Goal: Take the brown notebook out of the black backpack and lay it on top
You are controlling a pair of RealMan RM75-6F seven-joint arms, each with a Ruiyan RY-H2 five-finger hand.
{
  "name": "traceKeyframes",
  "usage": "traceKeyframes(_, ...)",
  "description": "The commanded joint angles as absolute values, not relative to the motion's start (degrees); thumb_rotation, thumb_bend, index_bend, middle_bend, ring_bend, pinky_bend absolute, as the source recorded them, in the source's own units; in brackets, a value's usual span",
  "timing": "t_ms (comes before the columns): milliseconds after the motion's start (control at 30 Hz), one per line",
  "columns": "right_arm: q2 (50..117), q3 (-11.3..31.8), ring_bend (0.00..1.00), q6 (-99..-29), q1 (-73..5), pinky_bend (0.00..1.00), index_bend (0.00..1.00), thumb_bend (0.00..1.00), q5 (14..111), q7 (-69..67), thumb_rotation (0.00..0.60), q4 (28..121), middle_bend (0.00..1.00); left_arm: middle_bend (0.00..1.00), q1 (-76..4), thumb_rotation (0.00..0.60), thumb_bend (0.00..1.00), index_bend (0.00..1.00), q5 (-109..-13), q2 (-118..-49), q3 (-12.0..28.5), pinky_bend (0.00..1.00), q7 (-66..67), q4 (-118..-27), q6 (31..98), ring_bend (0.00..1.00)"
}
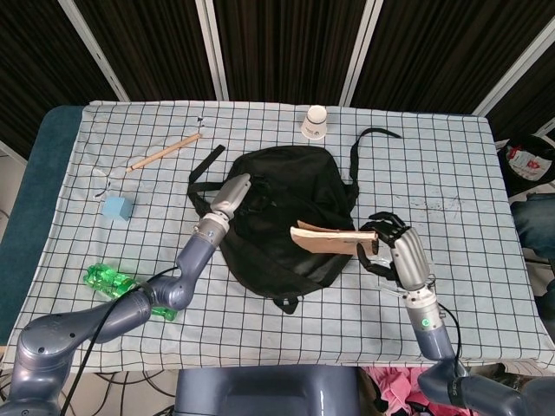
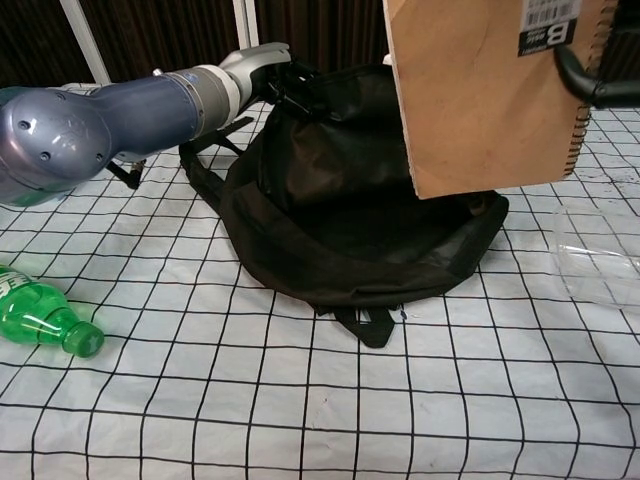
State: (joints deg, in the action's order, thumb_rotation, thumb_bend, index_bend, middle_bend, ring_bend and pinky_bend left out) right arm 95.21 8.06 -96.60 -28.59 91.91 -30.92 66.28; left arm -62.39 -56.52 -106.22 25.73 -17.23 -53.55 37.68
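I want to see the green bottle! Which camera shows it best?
The chest view: the green plastic bottle lies big and clear at the left edge, cap pointing right, though partly cut off. The head view shows the bottle small, partly behind the left arm.

Brown notebook [image 2: 490, 95], spiral-bound w/ plain kraft cover & barcode label near top, is held clear of the bag, up in the air above the backpack's right side; it's seen edge-on in the head view [image 1: 334, 237] & hangs roughly upright in the chest view, spiral edge to the right. Black backpack [image 1: 282, 217] is laid at table centre, soft & slumped, mouth gaping open, straps trailing to the far right & far left, a small loop sticking out at the near edge.
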Motion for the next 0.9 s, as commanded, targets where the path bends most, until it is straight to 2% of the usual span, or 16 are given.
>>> traceKeyframes(33,89.55,11.67,0.59,-100.85,-26.92,0.33,0.80,0.50,92.20,-28.81,0.600,73.00,0.66,0.60,-62.34,0.600,0.50,0.59,-57.18,-106.32,25.14,0.11,-17.17,-54.05,37.44,0.29)
traceKeyframes(333,83.14,17.25,0.59,-100.25,-25.76,0.33,0.79,0.50,87.57,-25.25,0.600,75.68,0.66,0.59,-60.31,0.600,0.50,0.57,-58.94,-103.76,23.47,0.11,-16.24,-58.81,38.60,0.28)
traceKeyframes(500,81.25,19.81,0.59,-98.41,-25.86,0.33,0.80,0.50,84.47,-22.83,0.600,73.05,0.66,0.54,-58.91,0.600,0.46,0.50,-59.61,-100.72,21.77,0.07,-14.97,-63.51,37.77,0.23)
traceKeyframes(533,80.83,20.37,0.59,-97.49,-25.97,0.33,0.80,0.50,83.52,-22.36,0.600,72.20,0.66,0.50,-58.45,0.600,0.42,0.45,-59.95,-99.03,21.05,0.05,-14.74,-65.89,36.78,0.20)
traceKeyframes(600,80.11,21.52,0.59,-93.73,-27.18,0.33,0.80,0.50,81.18,-21.07,0.600,69.35,0.66,0.40,-57.17,0.600,0.32,0.34,-62.56,-91.48,19.01,0.01,-14.76,-75.18,32.85,0.13)
traceKeyframes(667,80.38,21.57,0.59,-91.87,-28.08,0.33,0.79,0.50,80.80,-20.63,0.600,67.45,0.66,0.27,-56.27,0.600,0.20,0.21,-63.44,-85.20,18.23,0.00,-15.24,-82.32,29.90,0.04)
traceKeyframes(767,81.30,21.58,0.59,-89.49,-29.40,0.33,0.80,0.50,80.25,-19.96,0.600,64.62,0.66,0.18,-54.83,0.600,0.09,0.15,-64.02,-77.03,17.46,0.00,-16.13,-91.10,26.83,0.00)
traceKeyframes(900,82.78,21.56,0.59,-86.25,-31.22,0.33,0.79,0.51,79.38,-19.29,0.600,61.70,0.66,0.14,-52.59,0.600,0.04,0.10,-65.72,-67.84,16.01,0.00,-16.35,-99.70,25.05,0.00)
